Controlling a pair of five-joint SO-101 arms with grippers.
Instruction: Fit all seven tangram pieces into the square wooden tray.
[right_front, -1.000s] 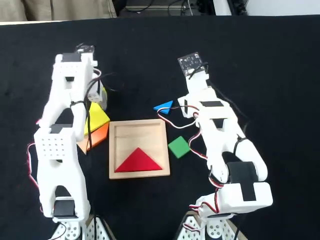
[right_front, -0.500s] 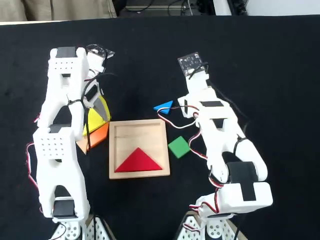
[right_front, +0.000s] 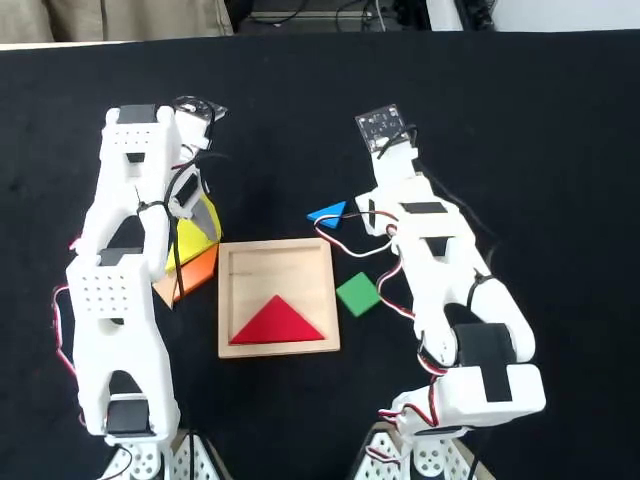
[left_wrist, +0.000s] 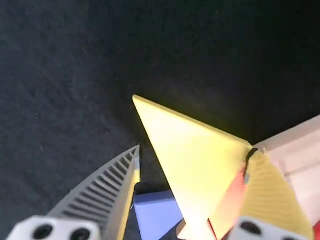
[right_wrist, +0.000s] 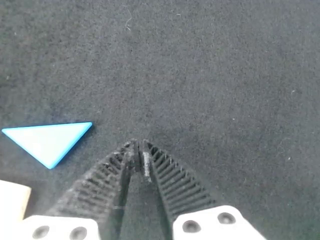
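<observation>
1. The left gripper (left_wrist: 194, 151) hangs low over the table's left side with its jaws spread wide. The yellow triangle (left_wrist: 182, 132) lies between them, and one fingertip stands apart from it, so nothing is grasped
2. That triangle lies on the black table (right_front: 550, 150) just left of the wooden tray (right_front: 225, 300), touching an orange piece (right_front: 195, 268), with a blue-violet piece (left_wrist: 155, 212) just beside it
3. The tray holds the red triangle (right_front: 277, 322), flat against its near wall
4. The right gripper (right_wrist: 136, 150) is clenched on nothing, near the light blue triangle (right_wrist: 50, 141), which lies beyond the tray's far right corner
5. The green square (right_front: 357, 294) lies just right of the tray
</observation>
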